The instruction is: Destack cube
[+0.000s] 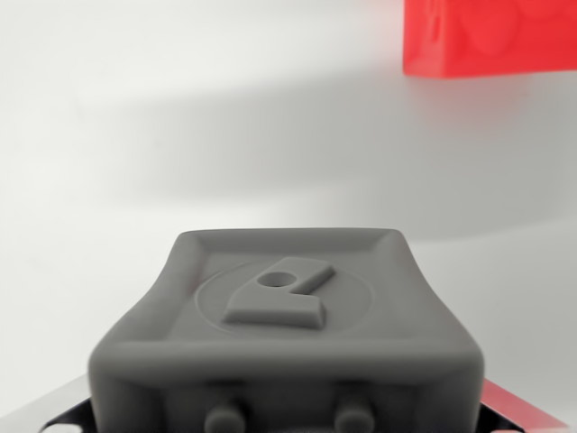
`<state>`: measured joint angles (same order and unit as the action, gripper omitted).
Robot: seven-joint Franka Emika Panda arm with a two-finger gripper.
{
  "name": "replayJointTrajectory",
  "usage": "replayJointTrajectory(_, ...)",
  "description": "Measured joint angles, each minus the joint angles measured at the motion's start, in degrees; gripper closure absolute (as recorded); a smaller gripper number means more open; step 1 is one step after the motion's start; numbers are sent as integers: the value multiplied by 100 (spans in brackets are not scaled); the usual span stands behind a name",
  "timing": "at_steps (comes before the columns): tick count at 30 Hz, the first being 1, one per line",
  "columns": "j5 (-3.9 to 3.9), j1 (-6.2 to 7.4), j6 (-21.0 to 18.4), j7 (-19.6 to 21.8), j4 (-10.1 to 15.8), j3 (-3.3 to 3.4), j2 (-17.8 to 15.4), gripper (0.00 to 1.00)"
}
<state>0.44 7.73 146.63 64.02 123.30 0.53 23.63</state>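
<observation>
Grey gripper [287, 338] filling the near, lower middle of the wrist view, one rubbery pad [288, 298] with a raised logo facing the camera; open or closed, cannot tell. Red cube [491, 36] far off at upper right, cropped, on white table [135, 135].

Bright even light, soft broad shadow, slight blur throughout

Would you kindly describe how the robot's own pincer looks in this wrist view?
Only one matte dark grey pad of the pincer shows. It is blocky with rounded edges, has a raised rim, and bears an embossed circle with a raised logo and a small hole. Two round studs sit at its lower face, with shiny metal behind.
</observation>
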Motion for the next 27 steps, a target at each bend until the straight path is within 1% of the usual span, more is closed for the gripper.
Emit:
replayJointTrajectory(18,0,293,255,437,399,-2,-147,100)
replayJointTrajectory(27,0,462,382,680,600,-3,-218,100)
